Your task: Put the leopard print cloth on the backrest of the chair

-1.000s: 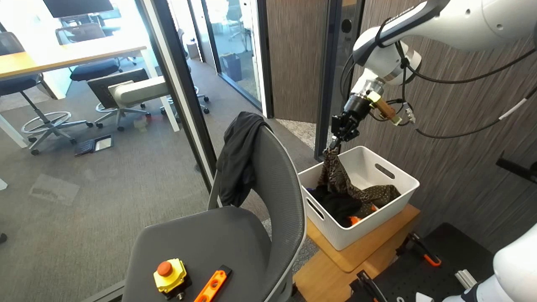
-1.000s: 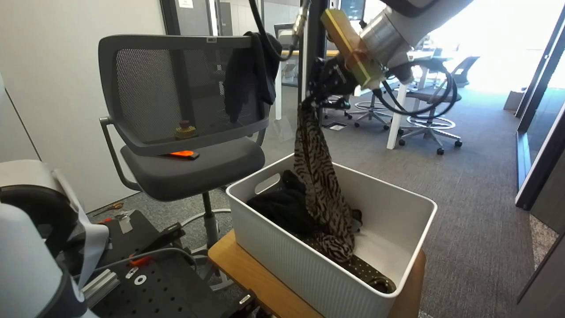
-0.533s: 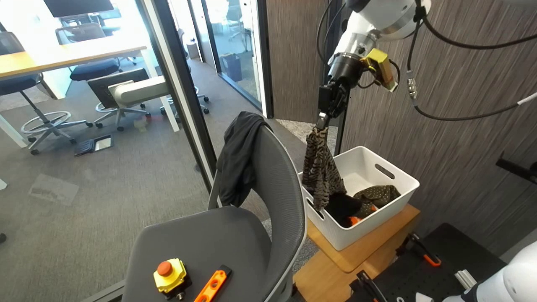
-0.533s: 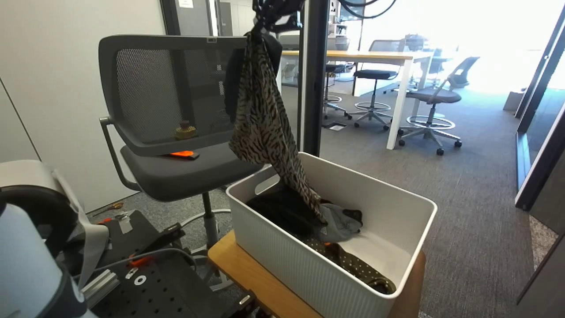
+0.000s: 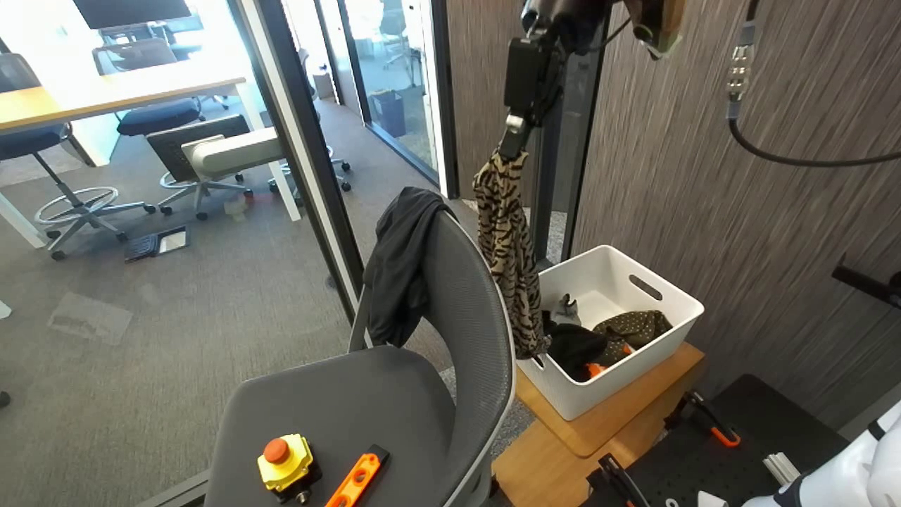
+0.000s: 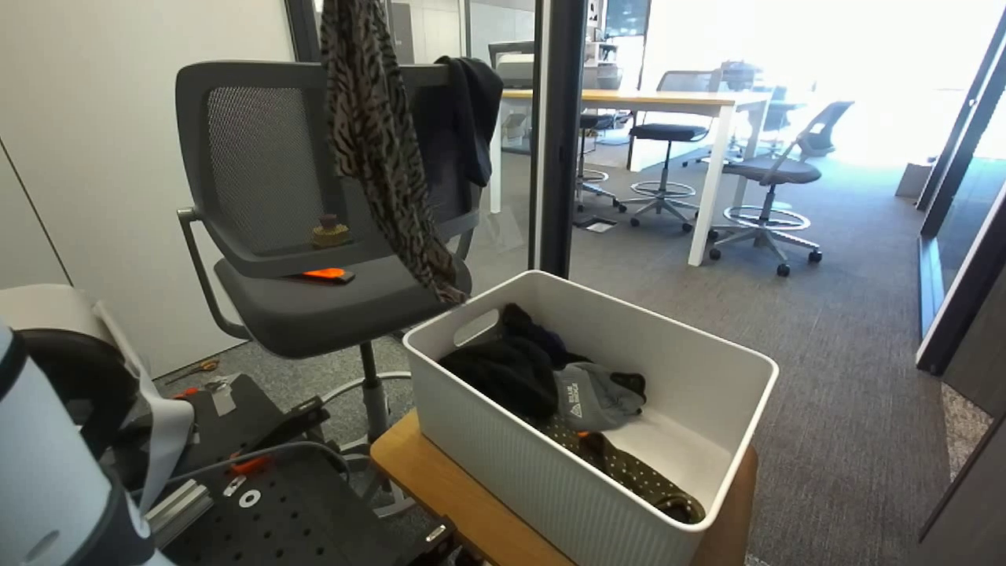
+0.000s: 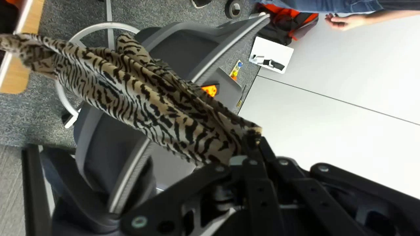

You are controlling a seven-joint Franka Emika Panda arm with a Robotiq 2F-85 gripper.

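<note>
The leopard print cloth (image 5: 505, 239) hangs long and loose from my gripper (image 5: 512, 146). It shows too in an exterior view (image 6: 376, 141), where the gripper is above the frame. In the wrist view my gripper (image 7: 257, 141) is shut on the cloth's top end, and the cloth (image 7: 141, 98) trails away to the left. The backrest of the chair (image 5: 468, 310) stands upright; its mesh panel shows in an exterior view (image 6: 263, 157), behind the cloth. The gripper is above the backrest's top, on its bin side. The cloth's lower end hangs close to the bin's near rim.
A dark grey garment (image 5: 401, 271) drapes over one end of the backrest. The white bin (image 6: 511, 448) with other cloths stands on a wooden stand (image 5: 584, 436). A yellow button box (image 5: 285, 461) and orange tool (image 5: 359, 479) lie on the seat. A person's hand (image 7: 347, 22) shows.
My gripper has risen and moved toward the chair, drawing the cloth up out of the bin. In an exterior view the gripper has gone out of the top of the frame.
</note>
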